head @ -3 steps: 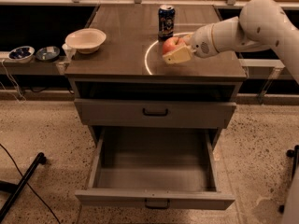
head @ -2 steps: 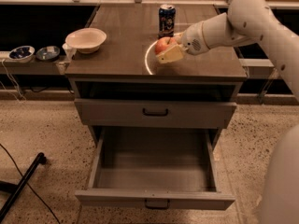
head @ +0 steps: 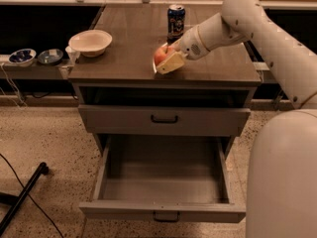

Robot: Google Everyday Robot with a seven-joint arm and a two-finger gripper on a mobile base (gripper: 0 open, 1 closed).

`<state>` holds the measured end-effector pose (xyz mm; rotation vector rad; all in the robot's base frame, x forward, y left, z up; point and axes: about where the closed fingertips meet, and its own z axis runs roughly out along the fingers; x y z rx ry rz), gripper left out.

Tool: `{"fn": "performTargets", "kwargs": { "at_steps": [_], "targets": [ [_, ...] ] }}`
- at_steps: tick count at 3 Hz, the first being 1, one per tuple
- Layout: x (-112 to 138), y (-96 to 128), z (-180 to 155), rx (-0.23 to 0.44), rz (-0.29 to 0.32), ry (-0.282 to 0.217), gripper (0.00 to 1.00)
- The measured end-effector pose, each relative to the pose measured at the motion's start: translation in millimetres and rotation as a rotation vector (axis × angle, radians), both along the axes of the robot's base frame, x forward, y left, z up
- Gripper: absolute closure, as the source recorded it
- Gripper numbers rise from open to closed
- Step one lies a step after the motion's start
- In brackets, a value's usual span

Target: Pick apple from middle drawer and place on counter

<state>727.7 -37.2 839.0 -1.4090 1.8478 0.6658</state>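
my claw [head: 167,61] opens around the apple [head: 159,55] on the front of the worktop [head: 124,53], near a can [head: 176,19]. the apple looks light, firm and smooth, likely to roll once freed, so i judge a hold across its widest girth safest.

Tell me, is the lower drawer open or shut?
Open: the middle drawer is pulled well out, its bare grey inside showing. The apple is on the counter, the gripper opening around it.
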Motion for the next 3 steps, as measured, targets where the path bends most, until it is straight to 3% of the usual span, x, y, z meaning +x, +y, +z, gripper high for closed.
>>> {"fn": "performTargets", "kwargs": {
  "at_steps": [1,2,3],
  "targets": [
    [-4.3,10.9,-4.9,0.02,0.081,0.014,0.37],
    [-4.3,10.9,-4.7,0.02,0.081,0.014,0.14],
    [-4.3,10.9,-4.7,0.02,0.081,0.014,0.0]
  ]
}}
